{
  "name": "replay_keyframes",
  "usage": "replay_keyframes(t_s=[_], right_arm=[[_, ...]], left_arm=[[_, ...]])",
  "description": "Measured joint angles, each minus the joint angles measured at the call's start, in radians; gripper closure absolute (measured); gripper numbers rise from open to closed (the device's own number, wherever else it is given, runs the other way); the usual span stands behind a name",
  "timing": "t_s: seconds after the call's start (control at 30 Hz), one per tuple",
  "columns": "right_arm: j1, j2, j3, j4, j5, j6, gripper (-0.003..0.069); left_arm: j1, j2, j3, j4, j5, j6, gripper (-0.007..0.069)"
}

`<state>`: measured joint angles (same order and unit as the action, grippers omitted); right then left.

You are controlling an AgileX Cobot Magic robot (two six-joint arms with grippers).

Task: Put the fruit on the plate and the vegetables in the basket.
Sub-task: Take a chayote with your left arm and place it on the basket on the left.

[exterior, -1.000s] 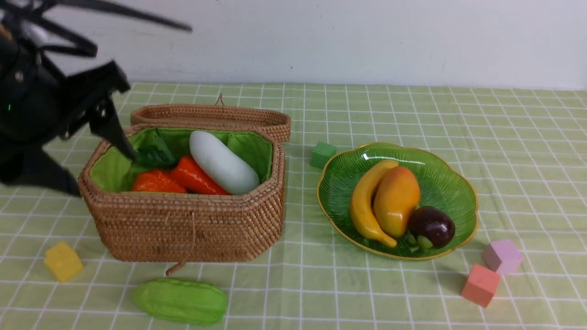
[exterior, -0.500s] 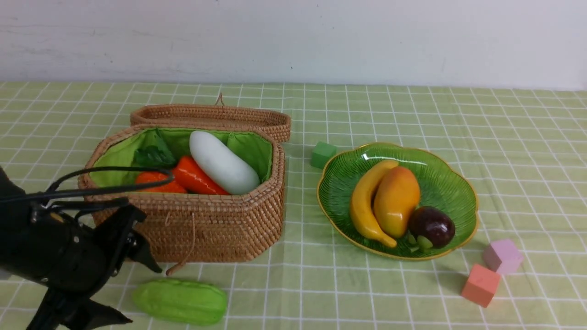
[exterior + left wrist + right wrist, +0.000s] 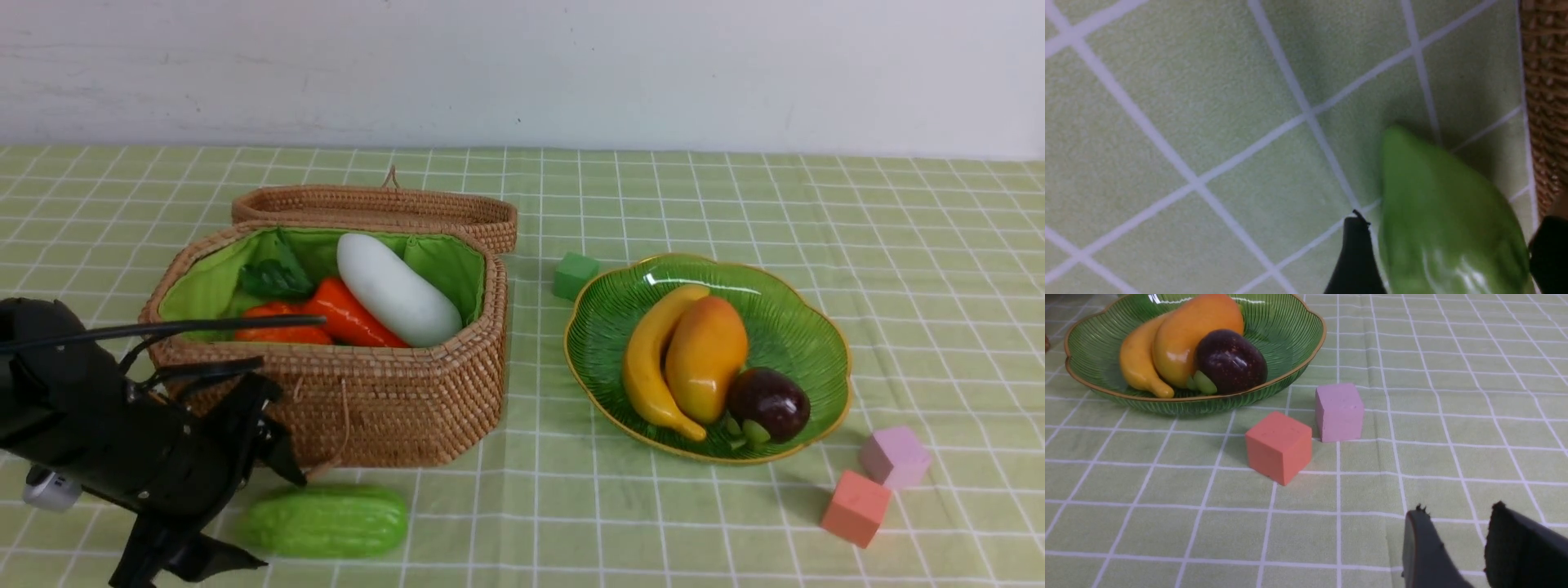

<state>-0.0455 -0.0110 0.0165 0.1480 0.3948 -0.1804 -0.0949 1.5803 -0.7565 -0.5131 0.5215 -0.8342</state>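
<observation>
Gridded green cloth (image 3: pixel 653 523) — white wall (image 3: pixel 522 77).

No readable text, label, brand, number or sign. Silver part (image 3: pixel 52 489) on the left arm, set back from the left fingers (image 3: pixel 282 460): small dark marks, too small to read.
</observation>
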Motion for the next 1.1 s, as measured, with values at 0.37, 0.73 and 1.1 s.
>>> replay_keyframes(t_s=[0.37,0.73,1.1], right_arm=[[0.000,0.000,0.000,0.001,0.000,0.000,0.0418],[0.000,0.000,0.000,0.001,0.000,0.000,0.0418],[0.000,0.000,0.000,0.001,0.000,0.000,0.0417]], left_arm=[[0.000,0.009,0.007,0.002,-0.027,0.000,0.0200],[0.000,0.007,0.007,0.002,0.042,0.051,0.0266],[0.000,-0.187,0.007,0.006,0.115,0.094,0.0266]])
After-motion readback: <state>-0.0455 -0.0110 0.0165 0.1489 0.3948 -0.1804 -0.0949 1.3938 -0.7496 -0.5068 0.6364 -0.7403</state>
